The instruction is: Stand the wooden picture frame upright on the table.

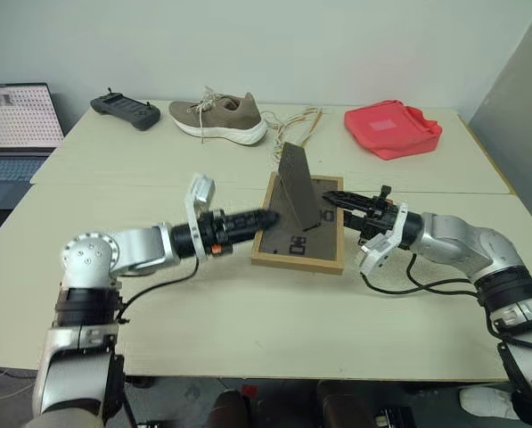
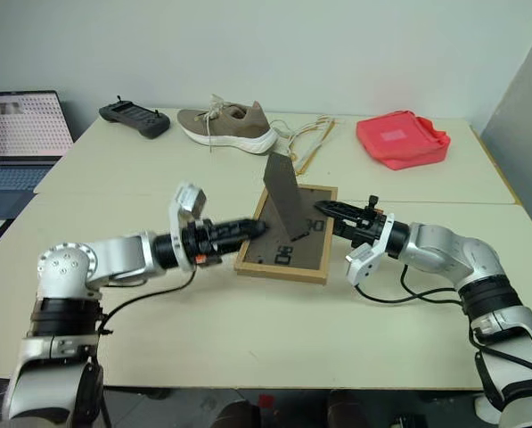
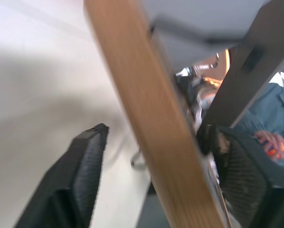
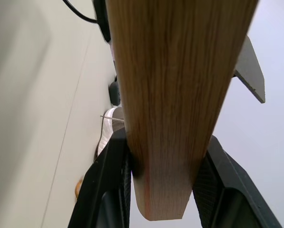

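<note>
A broad cream desk spreads beneath the robot's two arms, with a second desk surface butted against its far edge. Held above the centre of the near desk is the wooden picture frame, face down with its dark brown back and pale markings up, its fold-out stand raised like a steep fin above the back. The frame's right side appears lifted well off the desk, and its left side too.

The left hand reaches in level from the left, its black fingers at the frame's left edge. In the left wrist view the light-wood rail runs between those fingers, which stand wide on either side with a gap to the rail on one side, so the left hand grips nothing. The right hand comes in from the right, and the right wrist view shows its two fingers pressed against both faces of the wooden rail: a narrow hold, closed on the frame's right edge.

Along the far desk, from left to right: an open laptop at the desk's left end, a dark handheld controller, a tan sneaker upright on its white sole, a loose pale cord just beside it, and a red folded bag near the right end, all well apart from the frame.
</note>
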### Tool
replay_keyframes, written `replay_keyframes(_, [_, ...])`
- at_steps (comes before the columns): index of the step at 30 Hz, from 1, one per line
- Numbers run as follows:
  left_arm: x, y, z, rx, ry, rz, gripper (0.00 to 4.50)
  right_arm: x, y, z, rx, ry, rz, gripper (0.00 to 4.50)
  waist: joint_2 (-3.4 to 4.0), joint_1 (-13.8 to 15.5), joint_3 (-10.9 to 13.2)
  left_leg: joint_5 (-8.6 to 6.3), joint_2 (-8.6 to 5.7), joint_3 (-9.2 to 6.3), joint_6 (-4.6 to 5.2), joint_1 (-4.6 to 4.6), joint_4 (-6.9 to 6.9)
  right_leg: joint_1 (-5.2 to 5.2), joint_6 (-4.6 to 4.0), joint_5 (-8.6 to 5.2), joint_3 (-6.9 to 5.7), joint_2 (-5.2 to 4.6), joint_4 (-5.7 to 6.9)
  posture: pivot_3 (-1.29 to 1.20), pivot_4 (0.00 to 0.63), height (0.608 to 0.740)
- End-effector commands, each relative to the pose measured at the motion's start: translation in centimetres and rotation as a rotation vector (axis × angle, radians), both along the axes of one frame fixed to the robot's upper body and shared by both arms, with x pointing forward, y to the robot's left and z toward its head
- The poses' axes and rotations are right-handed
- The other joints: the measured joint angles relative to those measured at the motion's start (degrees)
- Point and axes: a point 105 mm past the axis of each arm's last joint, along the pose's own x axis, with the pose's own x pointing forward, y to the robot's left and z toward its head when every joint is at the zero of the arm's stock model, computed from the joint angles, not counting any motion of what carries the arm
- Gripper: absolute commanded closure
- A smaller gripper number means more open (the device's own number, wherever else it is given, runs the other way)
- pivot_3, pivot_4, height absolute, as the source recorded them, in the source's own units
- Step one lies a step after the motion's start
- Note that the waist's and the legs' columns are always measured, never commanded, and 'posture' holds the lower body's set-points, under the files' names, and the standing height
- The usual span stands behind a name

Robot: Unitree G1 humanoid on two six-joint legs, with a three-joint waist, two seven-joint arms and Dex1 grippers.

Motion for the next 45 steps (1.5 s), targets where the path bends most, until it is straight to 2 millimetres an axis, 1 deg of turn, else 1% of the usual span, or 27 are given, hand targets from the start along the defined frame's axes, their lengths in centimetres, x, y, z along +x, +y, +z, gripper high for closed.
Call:
replay_keyframes(1, [-0.3,1.3,1.2,0.085,-0.125,0.075,0.02,1.3,-0.9,1.1,0.204,0.235,-0.064,3.05,0.0,-0.03,0.0,0.0,0.01,0.03,0.0,0.01,-0.03,0.0,0.0,0.0,0.01,-0.02,-0.01,0.0,0.15,0.74])
replay_keyframes(3, [-0.8,1.8,0.5,0.239,-0.215,0.125,0.02,2.0,-0.6,1.0,0.32,0.48,-0.055,3.05,0.0,-0.53,0.0,0.0,0.04,0.01,0.0,0.01,-0.05,0.0,0.0,0.0,0.01,-0.02,-0.02,0.0,0.15,0.74])
replay_keyframes(4, [-1.2,2.0,0.5,0.323,-0.288,0.152,0.02,1.9,0.0,0.9,0.35,0.612,-0.016,3.05,0.01,-0.82,0.0,0.0,0.11,0.0,0.0,0.03,-0.06,0.02,-0.01,0.0,0.01,-0.01,0.0,0.0,0.15,0.74])
replay_keyframes(7, [-1.4,2.1,-0.8,0.577,-0.485,0.237,0.02,2.0,1.6,0.5,0.501,1.029,0.083,3.05,0.03,-1.19,0.01,0.01,0.2,-0.15,-0.02,0.01,-0.09,0.01,-0.02,0.0,-0.07,-0.02,0.03,0.0,0.15,0.74])
replay_keyframes(9, [-1.5,1.8,-1.1,0.668,-0.615,0.266,0.02,2.0,2.4,0.1,0.576,1.254,0.128,3.05,0.05,-1.11,0.0,0.01,0.19,-0.17,-0.03,0.02,-0.08,0.01,-0.02,0.0,-0.09,0.01,0.04,0.0,0.15,0.74])
replay_keyframes(10, [-1.7,1.5,-1.0,0.664,-0.664,0.275,0.02,2.0,2.8,-0.1,0.609,1.371,0.154,3.05,0.06,-0.88,0.0,0.03,0.13,-0.15,-0.05,0.01,-0.09,0.01,-0.02,0.0,-0.11,0.02,0.06,0.0,0.15,0.74])
replay_keyframes(12, [-2.0,1.1,-0.8,0.644,-0.737,0.3,0.02,1.8,3.5,-0.7,0.627,1.54,0.199,3.05,0.06,-0.24,0.0,0.03,0.13,-0.09,-0.05,0.0,-0.08,0.02,-0.03,0.0,-0.1,0.02,0.04,0.0,0.15,0.74])
replay_keyframes(14, [-2.8,0.8,-1.1,0.621,-0.764,0.293,0.02,1.7,4.1,-2.7,0.582,1.636,0.182,3.05,0.06,0.2,0.0,0.02,0.12,-0.05,-0.03,-0.01,-0.06,0.01,-0.03,0.0,-0.09,0.03,0.0,0.0,0.15,0.74])
replay_keyframes(15, [-3.1,0.7,-1.3,0.613,-0.767,0.287,0.02,1.6,4.2,-3.5,0.566,1.661,0.171,3.05,0.06,0.3,0.0,-0.02,0.1,-0.02,0.03,-0.01,-0.07,0.0,-0.03,0.0,-0.06,0.03,-0.02,0.0,0.15,0.74])
replay_keyframes(18, [-3.2,0.8,-2.2,0.622,-0.747,0.281,0.02,2.3,4.2,-5.5,0.565,1.686,0.107,3.05,0.05,0.65,0.0,-0.11,0.07,0.02,0.2,-0.03,-0.07,-0.02,-0.02,0.0,-0.05,0.04,-0.06,0.0,0.15,0.74])
replay_keyframes(23, [-3.4,1.0,-2.7,0.623,-0.732,0.275,0.02,2.2,4.2,-7.1,0.519,1.678,0.066,3.05,0.05,0.86,0.0,-0.12,0.06,0.05,0.22,-0.03,-0.08,-0.02,-0.02,0.0,-0.03,0.04,-0.08,0.0,0.15,0.74])
replay_keyframes(25, [-3.4,1.1,-3.0,0.626,-0.726,0.271,0.0,1.8,4.3,-7.5,0.483,1.674,0.063,2.48,0.05,0.82,0.0,-0.12,0.07,0.04,0.22,-0.02,-0.09,-0.02,-0.02,0.0,-0.03,0.06,-0.06,0.0,0.15,0.74])
replay_keyframes(28, [-2.9,1.1,-3.1,0.631,-0.721,0.271,0.0,1.6,3.9,-7.8,0.469,1.647,0.031,2.0,0.05,0.85,0.0,-0.12,0.08,0.02,0.22,-0.03,-0.09,-0.02,-0.02,0.0,-0.05,0.06,-0.06,0.0,0.15,0.74])
replay_keyframes(29, [-2.7,1.1,-3.2,0.635,-0.721,0.268,0.0,1.7,3.7,-7.8,0.475,1.64,0.019,1.74,0.05,0.86,0.0,-0.12,0.07,0.03,0.22,-0.03,-0.09,-0.02,-0.02,0.0,-0.04,0.06,-0.06,0.0,0.15,0.74])
replay_keyframes(31, [-2.3,1.4,-3.2,0.636,-0.716,0.271,0.0,1.5,3.2,-7.8,0.476,1.615,0.002,1.33,0.05,0.85,0.0,-0.12,0.07,0.03,0.22,-0.02,-0.08,-0.02,-0.02,0.0,-0.04,0.06,-0.06,0.0,0.15,0.74])
replay_keyframes(32, [-1.9,1.7,-3.2,0.644,-0.713,0.277,0.0,1.4,2.8,-7.8,0.476,1.599,-0.012,0.98,0.05,0.86,0.0,-0.12,0.07,0.03,0.22,-0.03,-0.08,-0.02,-0.02,0.0,-0.05,0.07,-0.05,0.0,0.15,0.74])
replay_keyframes(33, [-1.7,1.9,-3.2,0.651,-0.71,0.282,0.0,1.4,2.6,-7.9,0.475,1.587,-0.022,0.8,0.05,0.87,0.0,-0.12,0.07,0.03,0.22,-0.02,-0.08,-0.02,-0.02,0.0,-0.05,0.07,-0.05,0.0,0.15,0.74])
replay_keyframes(35, [-1.3,2.4,-3.3,0.66,-0.706,0.286,0.0,1.0,1.5,-8.0,0.464,1.552,-0.058,0.33,0.05,0.85,0.0,-0.12,0.07,0.03,0.22,-0.02,-0.08,-0.02,-0.02,0.0,-0.05,0.07,-0.05,0.0,0.15,0.74])
replay_keyframes(36, [-1.1,2.8,-3.2,0.67,-0.707,0.291,0.0,0.6,0.7,-8.0,0.455,1.538,-0.077,0.13,0.05,0.85,0.0,-0.12,0.06,0.03,0.22,-0.03,-0.09,-0.02,-0.02,0.0,-0.04,0.07,-0.05,0.0,0.15,0.74])
replay_keyframes(37, [-0.9,3.1,-3.2,0.677,-0.703,0.295,0.0,0.3,-0.2,-7.9,0.448,1.517,-0.105,0.03,0.05,0.91,0.0,-0.12,0.07,0.02,0.22,-0.03,-0.09,-0.02,-0.02,0.0,-0.06,0.07,-0.06,0.0,0.15,0.74])
replay_keyframes(39, [-0.5,4.2,-3.2,0.693,-0.684,0.307,0.0,0.1,-2.2,-7.3,0.445,1.435,-0.201,0.03,0.05,1.2,0.0,-0.12,0.07,0.01,0.22,-0.04,-0.1,-0.02,-0.01,-0.01,-0.06,0.07,-0.07,0.0,0.15,0.74])
replay_keyframes(41, [-0.1,5.5,-3.3,0.712,-0.651,0.321,0.0,-0.3,-3.5,-6.1,0.462,1.392,-0.26,0.03,0.05,1.38,0.01,-0.13,0.05,0.02,0.22,-0.04,-0.09,-0.02,-0.01,-0.01,-0.04,0.07,-0.07,0.0,0.15,0.74])
replay_keyframes(42, [0.1,6.0,-3.4,0.721,-0.639,0.326,0.0,-0.5,-3.9,-5.7,0.464,1.379,-0.279,0.03,0.06,1.29,0.01,-0.13,0.05,0.02,0.22,-0.03,-0.09,-0.02,-0.01,-0.01,-0.04,0.07,-0.06,0.0,0.15,0.74])
replay_keyframes(45, [0.6,7.7,-3.3,0.759,-0.629,0.321,0.0,-2.1,-3.8,-2.4,0.489,1.351,-0.243,0.03,0.06,0.79,0.01,-0.13,0.07,-0.01,0.24,0.02,-0.12,-0.03,-0.02,-0.01,-0.02,0.14,-0.02,0.0,0.15,0.74])
